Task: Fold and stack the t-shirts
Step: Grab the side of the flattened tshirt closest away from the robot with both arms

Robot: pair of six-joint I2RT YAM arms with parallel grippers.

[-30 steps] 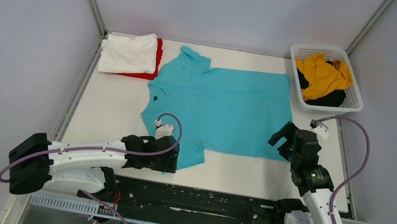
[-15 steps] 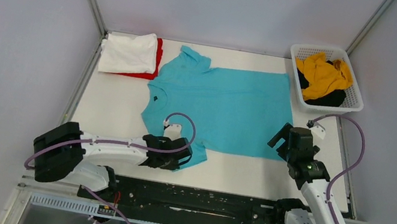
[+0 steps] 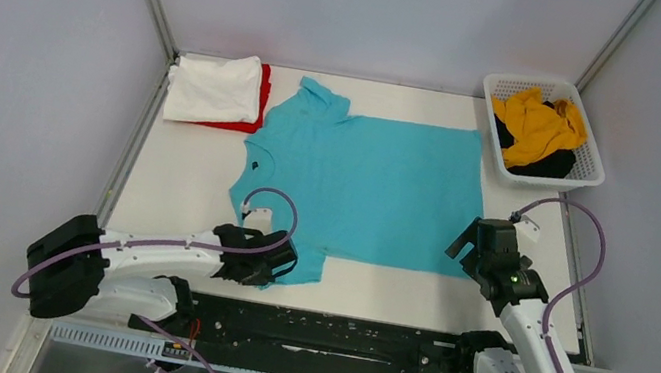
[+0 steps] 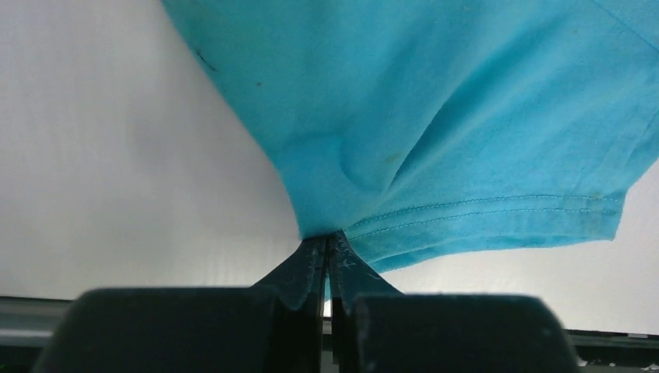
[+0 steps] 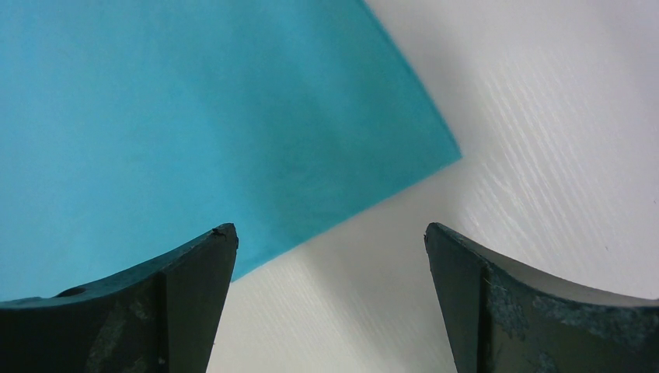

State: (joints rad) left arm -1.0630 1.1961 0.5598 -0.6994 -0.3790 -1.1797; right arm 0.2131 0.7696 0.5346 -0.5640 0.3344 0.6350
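The turquoise t-shirt looks light and limp. The left pincer clamps its sleeve hem; the right pincer, spread apart, should take the near hem corner.

We note bright, even light, probably from overhead. The white table carries only faint, soft shadows. The top view is sharp throughout. In the left wrist view, stitching on the turquoise shirt is crisp, while the near fingers look slightly soft.
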